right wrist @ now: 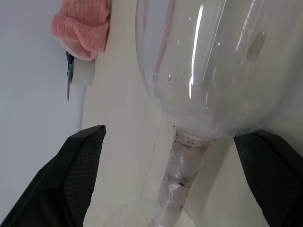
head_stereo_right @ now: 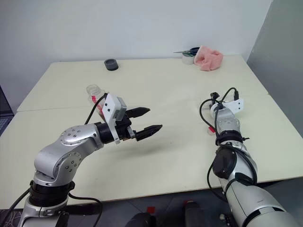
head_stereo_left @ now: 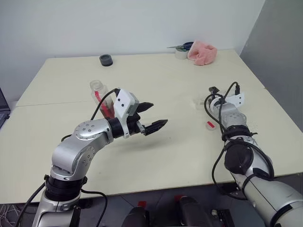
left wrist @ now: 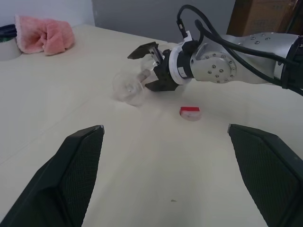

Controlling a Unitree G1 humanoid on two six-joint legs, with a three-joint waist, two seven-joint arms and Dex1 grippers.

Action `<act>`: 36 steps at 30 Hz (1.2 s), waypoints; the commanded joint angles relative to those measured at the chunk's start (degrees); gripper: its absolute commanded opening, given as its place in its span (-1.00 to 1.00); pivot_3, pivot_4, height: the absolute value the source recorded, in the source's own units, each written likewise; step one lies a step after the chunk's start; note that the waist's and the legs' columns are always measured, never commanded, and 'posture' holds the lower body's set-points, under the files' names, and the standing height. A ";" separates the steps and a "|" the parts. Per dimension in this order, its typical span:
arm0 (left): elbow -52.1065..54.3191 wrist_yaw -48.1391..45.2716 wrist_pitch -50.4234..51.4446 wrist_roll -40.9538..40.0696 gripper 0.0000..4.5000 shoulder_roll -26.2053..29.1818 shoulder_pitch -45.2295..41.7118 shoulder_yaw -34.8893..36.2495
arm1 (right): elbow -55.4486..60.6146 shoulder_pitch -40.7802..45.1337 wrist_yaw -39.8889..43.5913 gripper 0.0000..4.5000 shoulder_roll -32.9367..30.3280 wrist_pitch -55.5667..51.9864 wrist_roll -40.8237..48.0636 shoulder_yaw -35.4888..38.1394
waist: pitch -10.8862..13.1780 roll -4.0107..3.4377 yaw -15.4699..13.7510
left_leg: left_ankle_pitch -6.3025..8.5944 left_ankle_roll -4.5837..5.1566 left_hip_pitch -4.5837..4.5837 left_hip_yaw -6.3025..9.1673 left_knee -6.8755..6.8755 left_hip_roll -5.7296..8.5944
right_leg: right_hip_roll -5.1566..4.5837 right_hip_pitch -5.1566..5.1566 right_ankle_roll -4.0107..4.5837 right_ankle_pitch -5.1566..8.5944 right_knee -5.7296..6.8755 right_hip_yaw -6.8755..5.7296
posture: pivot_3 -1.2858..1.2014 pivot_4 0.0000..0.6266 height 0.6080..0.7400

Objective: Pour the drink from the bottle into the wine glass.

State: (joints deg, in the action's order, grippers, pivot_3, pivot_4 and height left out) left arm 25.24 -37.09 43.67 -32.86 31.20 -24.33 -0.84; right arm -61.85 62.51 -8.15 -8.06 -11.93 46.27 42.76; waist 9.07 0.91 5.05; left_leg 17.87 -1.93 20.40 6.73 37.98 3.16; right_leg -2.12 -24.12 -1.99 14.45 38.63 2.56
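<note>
The wine glass (left wrist: 128, 88) lies on its side on the cream table (head_stereo_left: 180, 146), at the right. My right gripper (left wrist: 147, 69) stands open at it, with one finger on each side of the stem (right wrist: 182, 161) just under the bowl (right wrist: 222, 66). The bottle (head_stereo_left: 97, 88) stands at the left with no cap on, partly hidden behind my left arm. Reddish drink (head_stereo_left: 107, 109) shows low inside it. My left gripper (head_stereo_left: 159, 114) hovers open and empty above the table, just right of the bottle.
A red cap (left wrist: 190, 112) lies on the table close to the right gripper. At the far edge are a black round lid (head_stereo_left: 106, 60), a pink cloth (head_stereo_left: 202, 52) and a tape roll (head_stereo_left: 180, 53).
</note>
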 commanded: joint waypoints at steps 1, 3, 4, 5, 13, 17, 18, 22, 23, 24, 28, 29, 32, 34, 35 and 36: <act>2.33 -0.22 -0.11 -0.70 0.99 0.27 -0.40 0.20 | -2.63 1.61 0.50 1.00 2.00 -0.28 0.36 0.21 | 0.00 0.00 0.03 | 0.00 0.00 -0.03 -0.03 -0.01 -0.01 | 0.00 0.00 0.00 0.00 0.00 0.02 | 0.03 -0.52 1.00; 2.32 -0.20 -0.03 -0.74 0.99 0.25 -0.47 0.19 | -3.16 2.16 0.73 1.00 2.32 -0.05 0.43 0.38 | 0.00 0.00 0.05 | 0.01 0.01 -0.05 -0.12 -0.02 -0.05 | 0.03 0.00 0.00 0.00 0.02 0.07 | 0.03 -0.52 1.00; 2.38 -0.16 0.04 -0.79 0.99 0.23 -0.47 0.19 | -3.36 2.32 0.85 1.00 2.37 0.00 0.40 0.46 | 0.00 0.00 0.05 | 0.01 0.01 -0.06 -0.14 -0.03 -0.06 | 0.03 -0.01 0.00 0.00 0.02 0.08 | 0.03 -0.52 1.00; 2.43 -0.13 0.09 -0.83 0.99 0.22 -0.46 0.21 | -3.52 2.43 0.86 1.00 2.40 0.02 0.41 0.58 | 0.00 0.00 0.05 | 0.01 0.01 -0.06 -0.14 -0.03 -0.06 | 0.03 -0.01 0.00 0.00 0.02 0.07 | 0.03 -0.52 1.00; 3.03 0.24 0.65 -1.03 0.99 -0.01 -0.18 0.29 | -4.41 2.52 1.17 1.00 1.95 0.51 -0.42 0.26 | 0.00 0.00 0.04 | 0.02 0.02 -0.05 -0.15 -0.03 -0.06 | 0.03 0.00 0.00 0.00 0.00 0.09 | 0.03 -0.52 1.00; 2.92 0.28 0.72 -0.92 0.99 -0.09 -0.32 0.07 | -4.77 2.30 0.22 1.00 1.60 1.43 -1.25 -0.17 | 0.00 0.00 -0.01 | 0.02 0.03 -0.05 -0.14 -0.02 -0.05 | 0.03 0.01 0.00 0.00 0.01 0.08 | 0.03 -0.52 1.00; 2.95 0.37 0.75 -0.89 0.99 -0.17 -0.41 -0.05 | -4.91 2.19 -0.12 1.00 1.49 1.65 -1.36 -0.13 | 0.00 0.00 -0.04 | 0.02 0.03 -0.05 -0.13 -0.02 -0.05 | 0.03 0.01 0.00 0.00 0.01 0.08 | 0.03 -0.52 1.00; 2.93 0.49 0.88 -1.00 1.00 -0.38 -0.75 -0.24 | -5.17 1.81 -0.80 0.92 1.22 2.72 -1.28 0.40 | 0.00 0.00 -0.15 | 0.02 0.03 -0.05 -0.12 -0.02 -0.03 | 0.03 0.02 0.00 0.00 0.00 0.07 | 0.03 -0.52 1.00; 2.96 0.49 0.88 -1.01 1.00 -0.38 -0.74 -0.26 | -5.15 1.72 -0.90 0.82 1.18 2.87 -1.26 0.43 | 0.00 0.00 -0.19 | 0.02 0.03 -0.05 -0.11 -0.02 -0.02 | 0.03 0.03 0.00 0.00 0.00 0.06 | 0.03 -0.52 1.00; 2.92 0.46 0.86 -1.01 1.00 -0.32 -0.75 -0.26 | -5.13 1.67 -0.87 0.73 1.14 2.87 -1.36 0.33 | 0.00 0.00 -0.20 | 0.02 0.03 -0.05 -0.11 -0.02 -0.02 | 0.03 0.03 0.00 0.00 0.00 0.06 | 0.03 -0.52 1.00; 2.82 0.55 0.78 -1.00 1.00 -0.39 -1.06 -0.50 | -5.18 1.66 -1.00 0.10 1.01 3.04 -1.69 0.32 | 0.01 0.00 -0.19 | 0.01 0.01 -0.04 -0.13 -0.03 -0.02 | 0.02 0.00 0.00 0.00 -0.01 0.08 | 0.03 -0.52 1.00; 2.93 0.58 0.80 -1.08 1.00 -0.47 -1.10 -0.61 | -5.15 1.66 -1.00 -0.07 0.99 3.05 -1.72 0.36 | 0.01 0.00 -0.19 | 0.01 0.00 -0.03 -0.13 -0.03 -0.03 | 0.02 -0.01 0.00 0.00 -0.01 0.08 | 0.03 -0.52 1.00; 3.12 0.72 0.85 -1.16 1.00 -0.63 -1.08 -0.86 | -5.02 1.70 -1.04 -0.57 0.93 3.04 -1.85 0.56 | 0.01 -0.01 -0.22 | 0.01 0.01 -0.03 -0.13 -0.03 -0.03 | 0.02 0.00 0.00 0.00 -0.02 0.08 | 0.03 -0.52 1.00; 3.23 0.71 0.72 -1.18 1.00 -0.60 -0.78 -0.90 | -4.81 1.62 -1.08 -0.83 0.94 3.03 -1.97 0.48 | 0.01 -0.01 -0.31 | 0.01 0.01 -0.03 -0.10 -0.02 -0.02 | 0.02 0.01 0.00 0.00 -0.03 0.05 | 0.03 -0.52 1.00; 3.23 0.66 0.66 -1.19 1.00 -0.56 -0.66 -0.90 | -4.75 1.55 -1.17 -0.91 0.93 2.98 -2.01 0.40 | 0.01 -0.01 -0.35 | 0.01 0.02 -0.04 -0.09 -0.02 0.00 | 0.02 0.02 0.00 0.00 -0.02 0.04 | 0.03 -0.52 1.00; 3.25 0.64 0.64 -1.21 1.00 -0.54 -0.59 -0.88 | -4.69 1.51 -1.20 -0.92 0.94 2.94 -2.08 0.38 | 0.01 -0.01 -0.43 | 0.01 0.02 -0.03 -0.04 -0.02 0.00 | 0.02 0.03 0.00 0.00 -0.03 0.01 | 0.03 -0.52 1.00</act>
State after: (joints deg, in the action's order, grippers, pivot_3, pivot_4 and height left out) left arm 26.50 -36.67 44.70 -33.61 30.87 -24.34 -1.99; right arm -66.35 64.69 -8.53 -6.95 -9.09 44.53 43.24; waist 9.08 0.90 4.62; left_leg 17.89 -1.90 20.40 6.73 37.96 3.16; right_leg -2.10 -24.09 -1.99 14.46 38.59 2.55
